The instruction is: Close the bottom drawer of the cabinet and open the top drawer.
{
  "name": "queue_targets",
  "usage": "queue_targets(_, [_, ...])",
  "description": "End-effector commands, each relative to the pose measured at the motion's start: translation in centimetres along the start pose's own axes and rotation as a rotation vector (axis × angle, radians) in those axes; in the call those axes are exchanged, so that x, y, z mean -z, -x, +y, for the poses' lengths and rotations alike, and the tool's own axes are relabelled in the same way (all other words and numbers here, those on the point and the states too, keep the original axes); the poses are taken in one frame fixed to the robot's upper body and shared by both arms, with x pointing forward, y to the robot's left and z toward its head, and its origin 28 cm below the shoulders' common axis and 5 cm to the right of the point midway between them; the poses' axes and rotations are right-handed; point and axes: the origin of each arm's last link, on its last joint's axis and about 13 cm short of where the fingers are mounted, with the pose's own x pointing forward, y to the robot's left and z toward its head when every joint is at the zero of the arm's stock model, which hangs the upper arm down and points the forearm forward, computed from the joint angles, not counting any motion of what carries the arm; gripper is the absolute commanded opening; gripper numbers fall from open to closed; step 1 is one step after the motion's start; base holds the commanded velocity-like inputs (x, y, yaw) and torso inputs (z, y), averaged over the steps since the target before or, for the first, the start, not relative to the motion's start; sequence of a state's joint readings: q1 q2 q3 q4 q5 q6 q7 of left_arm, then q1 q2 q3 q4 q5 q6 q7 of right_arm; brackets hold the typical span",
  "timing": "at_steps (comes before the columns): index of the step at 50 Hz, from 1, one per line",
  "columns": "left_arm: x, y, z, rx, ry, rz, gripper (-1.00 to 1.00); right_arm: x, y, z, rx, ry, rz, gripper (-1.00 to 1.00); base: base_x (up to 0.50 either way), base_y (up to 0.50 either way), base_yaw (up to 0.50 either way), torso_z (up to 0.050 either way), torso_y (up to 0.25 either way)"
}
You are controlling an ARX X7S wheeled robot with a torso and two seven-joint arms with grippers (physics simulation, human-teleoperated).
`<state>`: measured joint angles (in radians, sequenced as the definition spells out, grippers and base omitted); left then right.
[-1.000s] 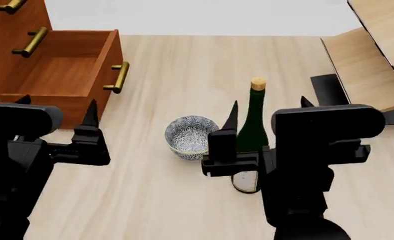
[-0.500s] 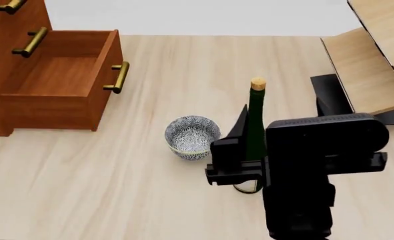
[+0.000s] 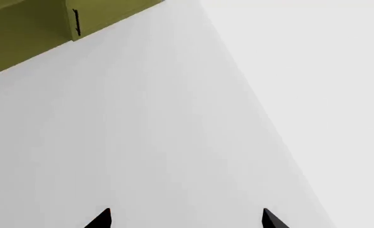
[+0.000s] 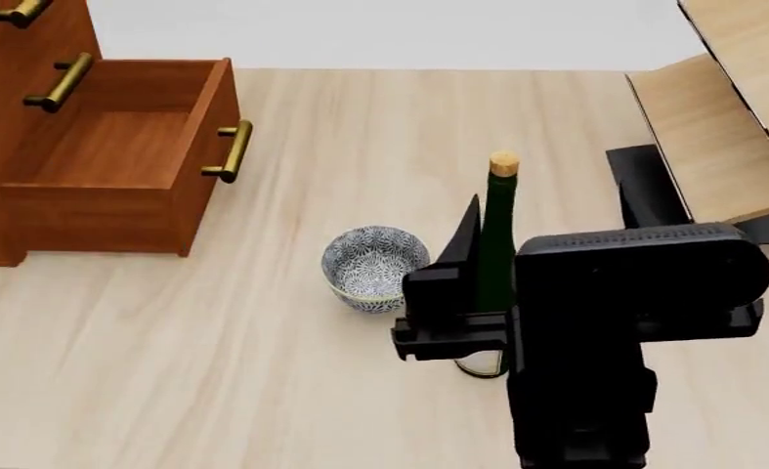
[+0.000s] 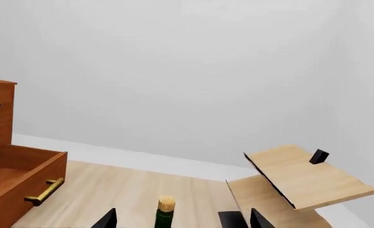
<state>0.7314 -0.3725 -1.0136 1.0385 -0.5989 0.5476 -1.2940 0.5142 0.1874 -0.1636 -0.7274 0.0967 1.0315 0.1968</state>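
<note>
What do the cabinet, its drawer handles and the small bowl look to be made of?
The cabinet: reddish-brown wood, going by its visible grain. The drawer handles: brass-coloured metal bars, judging by the sheen. The bowl: likely glazed ceramic, white with a dense blue pattern, though a render leaves that open.

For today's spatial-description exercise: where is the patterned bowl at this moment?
In the head view the patterned bowl sits on the wooden tabletop near the middle, just left of the green bottle and right of the open bottom drawer.
</note>
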Motion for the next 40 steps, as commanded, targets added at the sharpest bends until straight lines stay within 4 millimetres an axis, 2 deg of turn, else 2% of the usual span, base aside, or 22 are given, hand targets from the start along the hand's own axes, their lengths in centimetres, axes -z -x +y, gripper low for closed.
queue_targets(1, [-1.1,-0.3,0.0,0.003,0.040,-0.028,1.00,0.0,0.0,0.2,0.004,0.023,0.000,1.00,0.00,0.00,0.00,0.000,0.000])
queue_targets(4, [-0.9,-0.4,-0.2,0.010,0.045,-0.020,1.00,0.1,0.0,0.2,-0.001,0.018,0.001,1.00,0.00,0.18,0.00,0.000,0.000])
queue_targets(29, [-0.1,-0.2,-1.1,0.050,0.079,0.065,1.00,0.2,0.1,0.5,-0.043,-0.014,0.021,1.00,0.09,0.50,0.00,0.000,0.000])
queue_targets(40, [0.3,-0.1,-1.6,0.067,0.085,0.092,1.00,0.3,0.0,0.5,-0.050,-0.021,0.022,1.00,0.18,0.29,0.00,0.000,0.000])
